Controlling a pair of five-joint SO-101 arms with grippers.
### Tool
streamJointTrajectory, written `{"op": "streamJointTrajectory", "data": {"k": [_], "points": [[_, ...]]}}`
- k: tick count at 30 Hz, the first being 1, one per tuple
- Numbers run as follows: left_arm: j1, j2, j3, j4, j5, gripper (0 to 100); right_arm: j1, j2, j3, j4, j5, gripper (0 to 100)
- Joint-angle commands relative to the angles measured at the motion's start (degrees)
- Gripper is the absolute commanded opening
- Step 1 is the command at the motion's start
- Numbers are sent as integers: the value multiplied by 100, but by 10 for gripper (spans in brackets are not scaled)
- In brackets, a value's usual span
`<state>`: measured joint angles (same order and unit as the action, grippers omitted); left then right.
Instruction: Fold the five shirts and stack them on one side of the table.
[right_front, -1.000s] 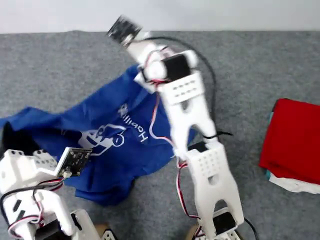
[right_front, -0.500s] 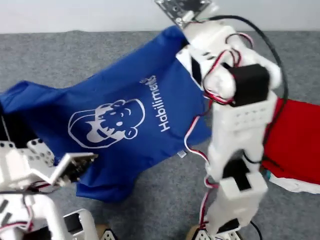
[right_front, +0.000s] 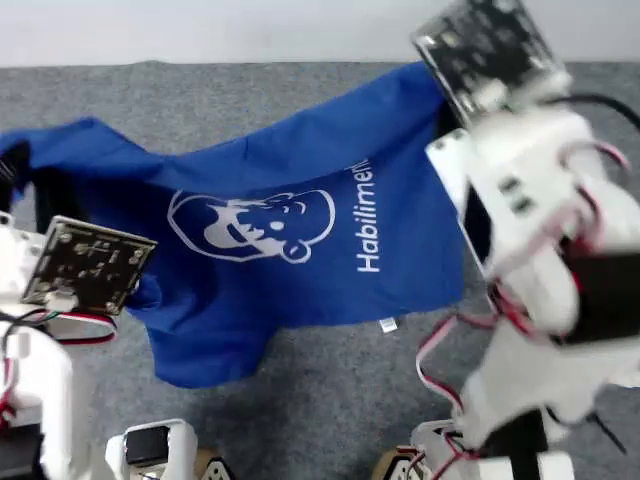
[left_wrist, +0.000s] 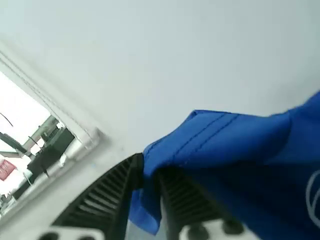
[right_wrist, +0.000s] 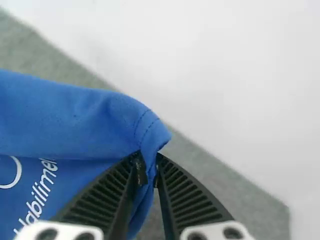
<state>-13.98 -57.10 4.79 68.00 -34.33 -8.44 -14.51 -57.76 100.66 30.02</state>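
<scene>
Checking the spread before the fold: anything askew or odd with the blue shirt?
Nothing damaged. The blue shirt is stretched between the left hand and right hand, each pinching an edge. Its print sits tilted, and the lower part on the left hand's side looks bunched rather than flat.

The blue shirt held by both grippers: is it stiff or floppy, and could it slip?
Probably floppy: the blue shirt sags between its two pinched corners and bunches lower down. It seems light, since the left gripper and right gripper carry it by thin edges. It might slip: each pinches only a little hem.
</scene>
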Motion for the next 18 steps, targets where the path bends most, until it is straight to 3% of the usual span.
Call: {"op": "streamJointTrajectory", "data": {"k": [1,12,18], "points": [[97,607,-1218,26,79,6,242,-558,26,224,-62,13],[114,1697,-3881,457,79,6,936,-1604,35,233,-18,13],[114,1741,-4075,1160,70,6,1024,-2158,1380,233,800,13]]}}
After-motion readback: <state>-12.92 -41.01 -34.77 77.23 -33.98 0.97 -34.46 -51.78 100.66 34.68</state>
